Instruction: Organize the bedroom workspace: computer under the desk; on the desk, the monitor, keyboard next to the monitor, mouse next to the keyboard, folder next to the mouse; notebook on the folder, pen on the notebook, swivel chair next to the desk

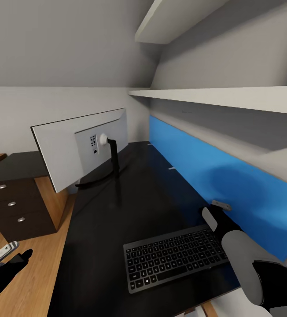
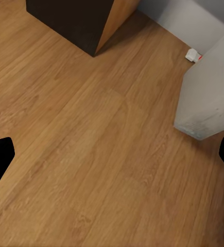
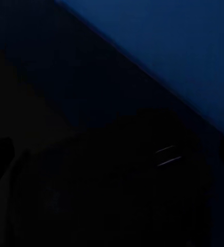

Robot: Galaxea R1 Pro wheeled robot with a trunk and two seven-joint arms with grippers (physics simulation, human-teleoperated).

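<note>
- Step in hand, as I judge it: setting the mouse on the desk [image 1: 130,207] beside the keyboard [image 1: 174,257].
- My right gripper [image 1: 216,216] sits at the lower right of the head view, just off the keyboard's far right corner and close to the blue back panel [image 1: 214,176].
- The right wrist view is nearly black. A dark rounded form [image 3: 112,195] low in the frame may be the mouse, but I cannot confirm it, nor can I tell whether my right fingers are spread or pinching.
- My left gripper [image 1: 7,260] hangs at the lower left of the head view, over the wooden floor [image 2: 91,154]. Its fingertips stand wide apart and hold nothing.
- The left wrist view shows the computer [image 2: 209,98] at the right of the frame, standing on the floor.
- The monitor [image 1: 82,145] stands on the desk at centre left, white back toward me, well apart from the keyboard.
- To do this well, I would keep the wrist low and level and put the mouse down flat in the narrow strip between keyboard and panel, without nudging the keyboard.
- I would let go only when it rests on the desk, then lift straight up, clear of the panel.
</note>
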